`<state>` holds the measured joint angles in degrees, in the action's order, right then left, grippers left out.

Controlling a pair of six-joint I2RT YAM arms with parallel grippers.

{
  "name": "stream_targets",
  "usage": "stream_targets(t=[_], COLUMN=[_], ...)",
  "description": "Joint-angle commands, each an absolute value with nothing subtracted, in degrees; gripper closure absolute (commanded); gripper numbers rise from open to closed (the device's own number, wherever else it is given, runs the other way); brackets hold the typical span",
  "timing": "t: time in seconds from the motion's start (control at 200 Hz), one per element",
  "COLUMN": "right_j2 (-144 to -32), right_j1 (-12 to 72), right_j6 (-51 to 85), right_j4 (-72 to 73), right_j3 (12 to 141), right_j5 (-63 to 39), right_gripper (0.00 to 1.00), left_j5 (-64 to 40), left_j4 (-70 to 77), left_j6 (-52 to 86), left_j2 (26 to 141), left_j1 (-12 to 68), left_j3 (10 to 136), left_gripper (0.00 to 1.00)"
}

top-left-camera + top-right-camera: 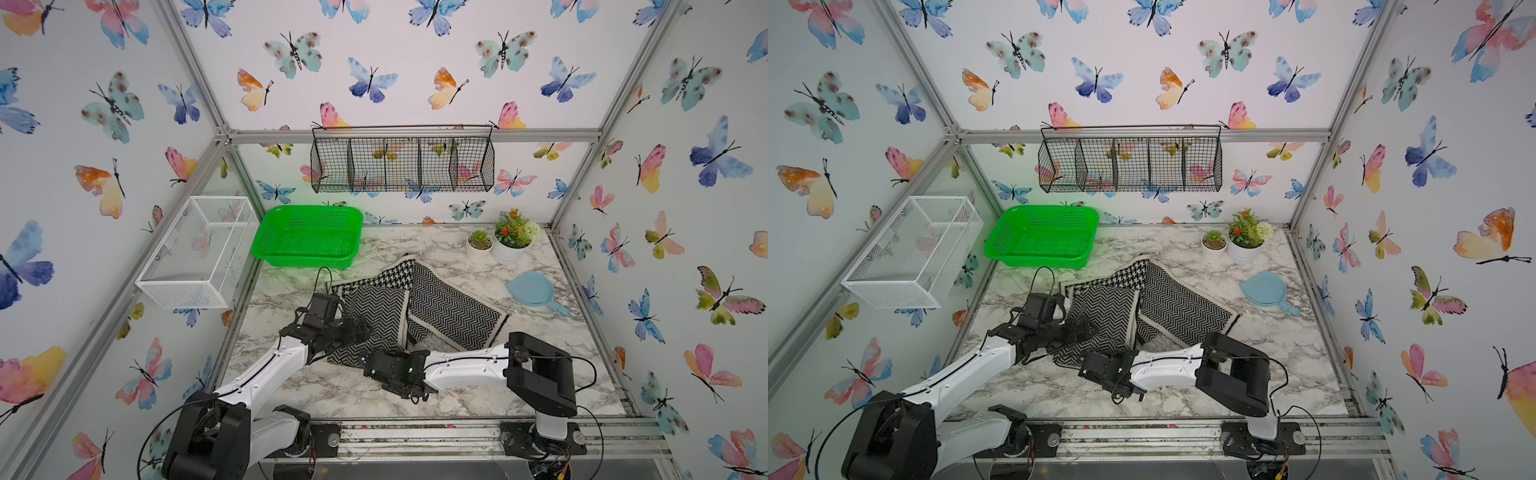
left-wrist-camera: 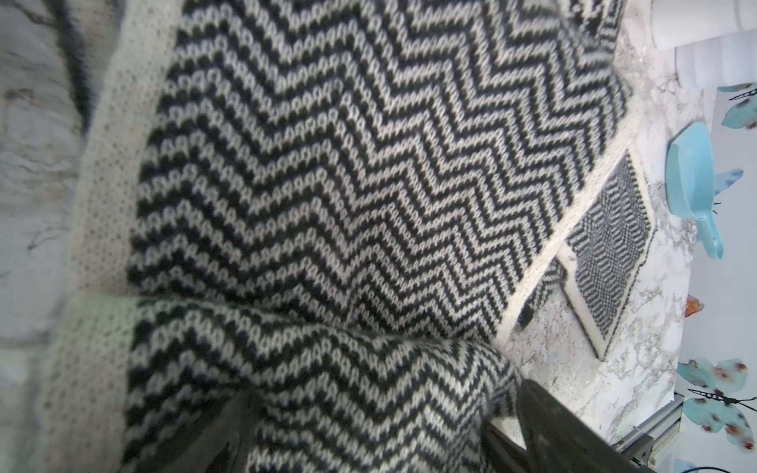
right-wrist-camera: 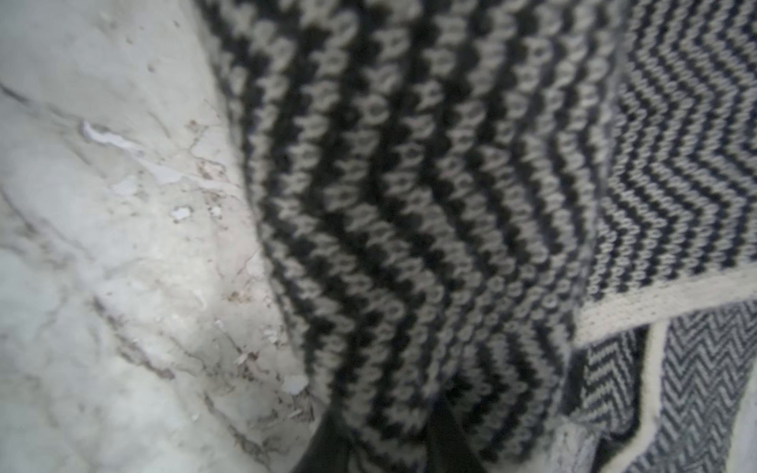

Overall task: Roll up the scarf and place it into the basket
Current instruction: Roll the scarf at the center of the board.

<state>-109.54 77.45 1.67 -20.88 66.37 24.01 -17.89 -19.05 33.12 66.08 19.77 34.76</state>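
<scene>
The black-and-white zigzag knit scarf (image 1: 449,307) (image 1: 1183,303) lies folded in a V on the marble table, in front of the bright green basket (image 1: 303,262) (image 1: 1034,261), which stands at the back left with nothing in it. My left gripper (image 1: 359,328) (image 2: 385,430) moves just above the scarf's near left part, open wide, with a raised fold of knit (image 2: 327,368) between its fingers. My right gripper (image 1: 365,359) (image 3: 387,442) sits low at the scarf's near edge, shut on a pinch of the fabric (image 3: 409,245).
A white wire-mesh box (image 1: 199,253) hangs on the left wall and a black wire rack (image 1: 401,164) on the back wall. Two potted plants (image 1: 480,245) (image 1: 513,237) stand at the back right. A light blue scoop (image 1: 536,293) (image 2: 692,184) lies right of the scarf.
</scene>
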Motion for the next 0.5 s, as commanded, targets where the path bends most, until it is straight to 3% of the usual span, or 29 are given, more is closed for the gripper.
stream_targets(t=[0.0,0.06,0.3,0.491], right_j2=[-111.5,-111.1,-107.6,-103.6], right_j1=[77.3,77.3,77.1,75.1], right_j6=[2.2,3.0,10.9,17.5], right_j4=[-20.7,-20.6,-24.3,-27.6], right_j3=[66.3,66.6,70.2,73.6], right_j5=[23.7,22.8,10.0,-0.6], right_gripper=[0.93,0.98,0.98,0.98], left_j5=[-20.1,-19.9,-16.6,-12.2], left_j4=[-20.5,-21.6,-26.1,-27.1], left_j6=[31.8,31.6,30.2,29.3], left_j2=[64.1,63.4,59.5,58.4], left_j1=[18.7,17.6,11.5,11.2], left_j3=[37.0,37.9,42.2,46.3], left_gripper=[0.02,0.02,0.02,0.02])
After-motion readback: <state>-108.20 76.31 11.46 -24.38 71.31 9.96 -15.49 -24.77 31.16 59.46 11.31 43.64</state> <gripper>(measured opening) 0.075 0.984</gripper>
